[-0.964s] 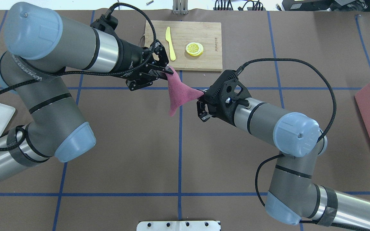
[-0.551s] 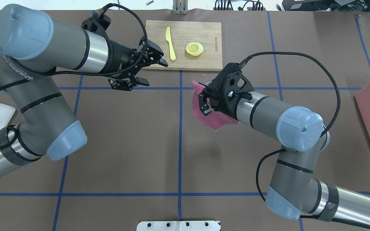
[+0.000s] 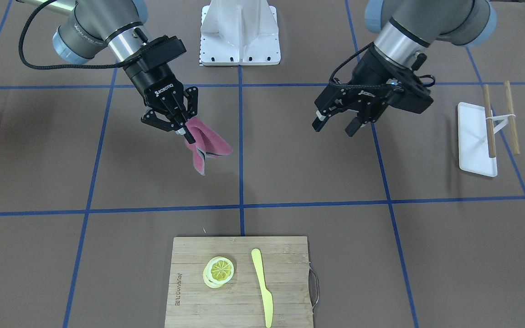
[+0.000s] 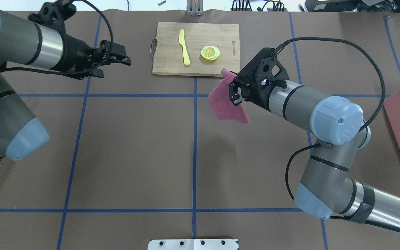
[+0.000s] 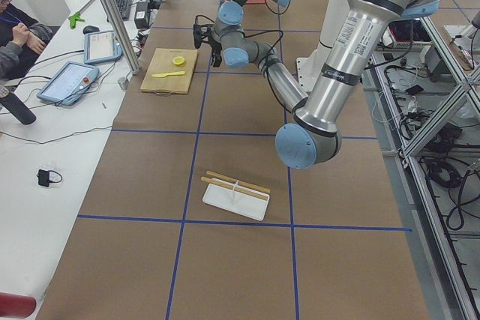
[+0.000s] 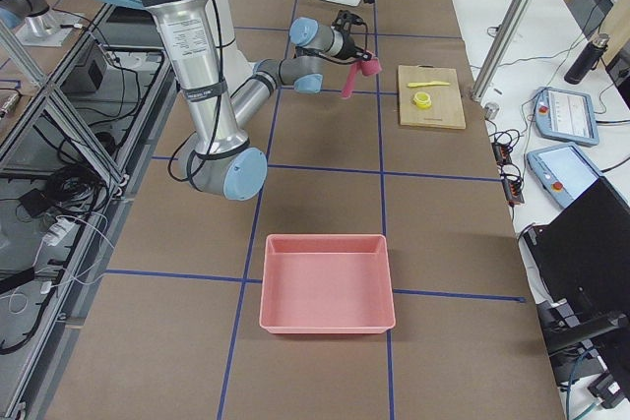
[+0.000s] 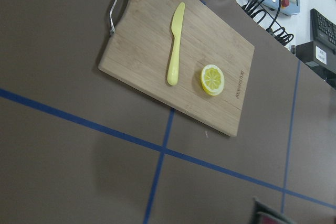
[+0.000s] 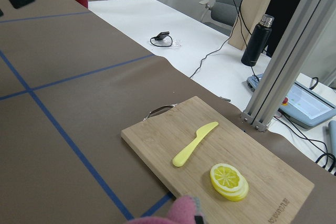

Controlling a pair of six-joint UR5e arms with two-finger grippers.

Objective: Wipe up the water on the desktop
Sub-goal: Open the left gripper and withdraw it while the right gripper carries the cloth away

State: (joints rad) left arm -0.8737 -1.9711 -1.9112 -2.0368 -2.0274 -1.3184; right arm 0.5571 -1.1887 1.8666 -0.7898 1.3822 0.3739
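Two containers come first, nearest the robot's side of the desktop (image 4: 134, 146). A white tray (image 3: 472, 141) sits by the left edge with a pair of wooden sticks (image 3: 488, 120) tied together. Both sticks are held up above the tray. A pink bin (image 6: 327, 326) sits by the right edge, only its bare floor showing inside. Further out, around the middle, the right gripper (image 4: 234, 94) is clamped on a pink cloth (image 4: 222, 107). The cloth dangles folded from the jaws, just short of the board's near right corner. The left gripper (image 3: 335, 126) is over toward the far left, jaws apart. At the far edge, centre, there's a cutting board (image 4: 165, 45) with a yellow knife (image 4: 185, 47) and lemon slices (image 4: 210, 53) on it, side by side, not touching.
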